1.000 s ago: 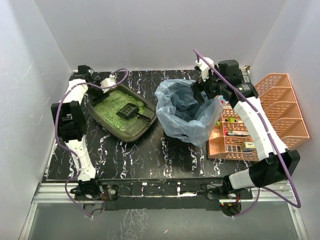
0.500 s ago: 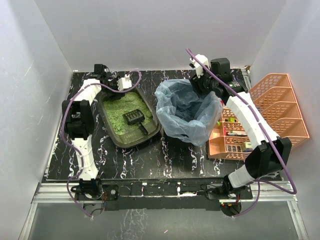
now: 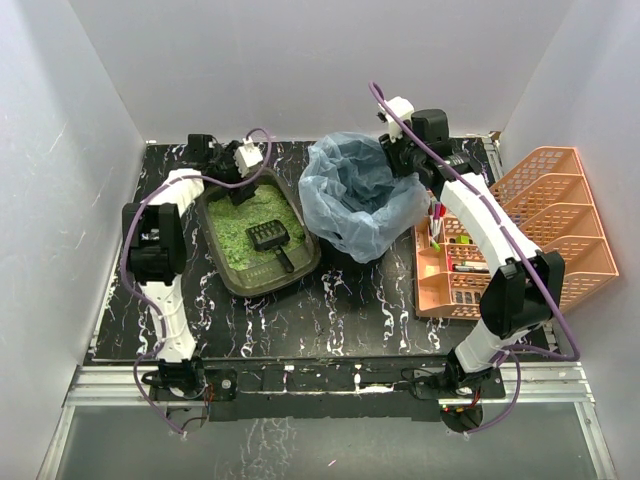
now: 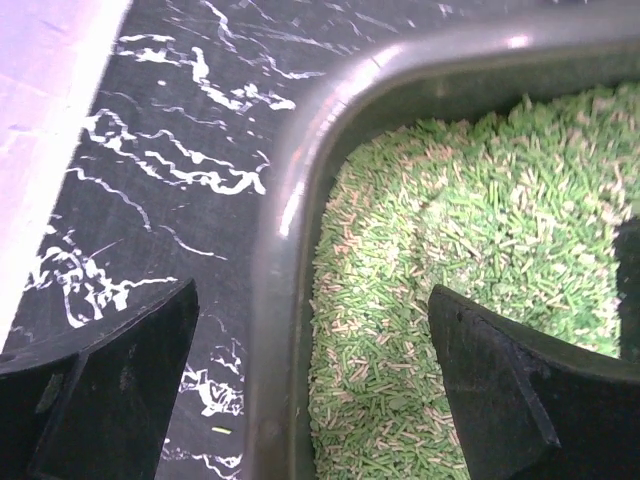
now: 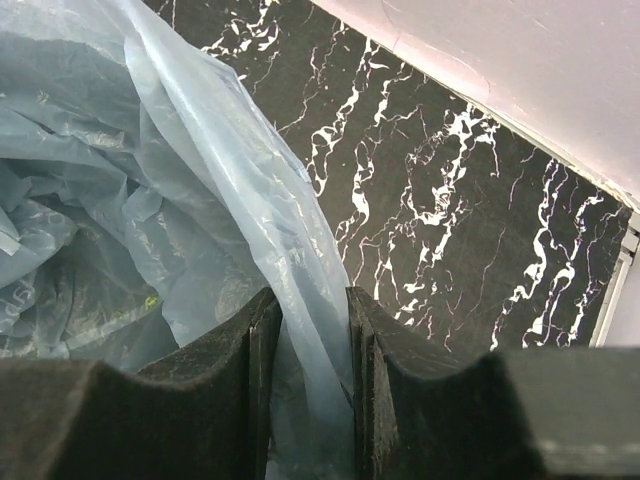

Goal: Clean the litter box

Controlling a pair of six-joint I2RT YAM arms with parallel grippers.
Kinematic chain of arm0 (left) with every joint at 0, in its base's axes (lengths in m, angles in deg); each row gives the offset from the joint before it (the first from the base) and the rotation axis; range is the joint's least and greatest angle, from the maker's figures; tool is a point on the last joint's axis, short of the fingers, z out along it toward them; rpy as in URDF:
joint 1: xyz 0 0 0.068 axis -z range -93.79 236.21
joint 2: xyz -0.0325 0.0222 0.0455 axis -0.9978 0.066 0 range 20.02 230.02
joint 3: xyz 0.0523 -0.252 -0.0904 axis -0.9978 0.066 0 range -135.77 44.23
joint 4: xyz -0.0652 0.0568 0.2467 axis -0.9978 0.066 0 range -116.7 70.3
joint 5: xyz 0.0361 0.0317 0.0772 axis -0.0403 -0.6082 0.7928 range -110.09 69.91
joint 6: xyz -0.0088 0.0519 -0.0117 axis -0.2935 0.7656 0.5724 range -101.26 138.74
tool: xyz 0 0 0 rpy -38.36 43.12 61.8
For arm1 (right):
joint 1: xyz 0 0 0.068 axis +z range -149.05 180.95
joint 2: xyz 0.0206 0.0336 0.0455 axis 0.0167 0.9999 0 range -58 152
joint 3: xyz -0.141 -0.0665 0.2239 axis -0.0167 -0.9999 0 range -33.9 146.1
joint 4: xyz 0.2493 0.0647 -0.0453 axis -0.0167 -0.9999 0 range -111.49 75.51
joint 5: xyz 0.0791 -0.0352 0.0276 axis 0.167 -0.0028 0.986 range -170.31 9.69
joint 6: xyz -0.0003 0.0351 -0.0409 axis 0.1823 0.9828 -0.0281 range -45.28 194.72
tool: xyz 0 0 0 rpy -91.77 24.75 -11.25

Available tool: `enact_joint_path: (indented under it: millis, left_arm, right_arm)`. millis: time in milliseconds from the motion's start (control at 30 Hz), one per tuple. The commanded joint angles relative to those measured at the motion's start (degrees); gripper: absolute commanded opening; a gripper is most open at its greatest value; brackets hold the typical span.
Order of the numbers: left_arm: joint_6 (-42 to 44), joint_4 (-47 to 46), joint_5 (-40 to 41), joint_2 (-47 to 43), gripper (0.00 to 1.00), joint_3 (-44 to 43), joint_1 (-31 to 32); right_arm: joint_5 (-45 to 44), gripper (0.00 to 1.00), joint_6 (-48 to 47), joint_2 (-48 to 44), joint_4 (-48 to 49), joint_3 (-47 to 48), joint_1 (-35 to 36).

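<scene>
Tugged beside the litter box (image 4: 285,220), presumably to ease dumping, the blue bin bag (image 3: 345,195) is pinched by right jaws; left jaws gape released.

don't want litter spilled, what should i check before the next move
1. Is the left pincer open? It straddles the litter box rim and grips nothing: ok.
2. Does the right pincer have hold? It is shut on the blue bag edge: ok.
3. Is the bag mouth open, beside the litter box? ok.
4. Is the scoop free to grab? It lies unheld on the litter: ok.
5. Are any clumps left in the litter? cannot tell.
</scene>
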Motion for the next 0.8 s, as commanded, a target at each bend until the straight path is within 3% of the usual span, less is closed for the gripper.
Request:
enact_joint_path:
  millis: [0, 133, 233, 400, 567, 767]
  left_arm:
    - [-13.6, -10.9, -1.0, -10.2, 0.97, 2.1, -0.4]
    - [-21.6, -14.3, 3.6, -13.9, 0.97, 4.1, -0.3]
    - [-30.0, -15.1, 12.5, -17.4, 0.97, 6.0, -0.3]
    - [-41.8, -7.2, 25.1, -28.3, 0.97, 15.3, -0.3]
    - [-50.9, -5.5, 26.4, -40.5, 0.97, 30.4, -0.4]
    - [-55.8, -2.3, 25.7, -45.4, 0.97, 38.6, -0.5]
  right_arm:
    - [-1.3, 0.34, 2.6, 1.3, 5.4, 4.5, -0.1]
    - [-2.5, 0.34, 3.0, 2.1, 5.7, 5.6, -0.2]
    - [-2.2, 0.35, 3.2, 1.8, 5.1, 5.5, 0.0]
    - [-2.5, 0.43, 2.8, -1.2, 5.3, 2.1, 1.7]
    - [-3.9, 0.5, 2.3, -2.4, 5.4, 0.9, 2.0]
    - [-4.0, 0.5, 2.5, -2.5, 5.7, 0.7, 2.0]
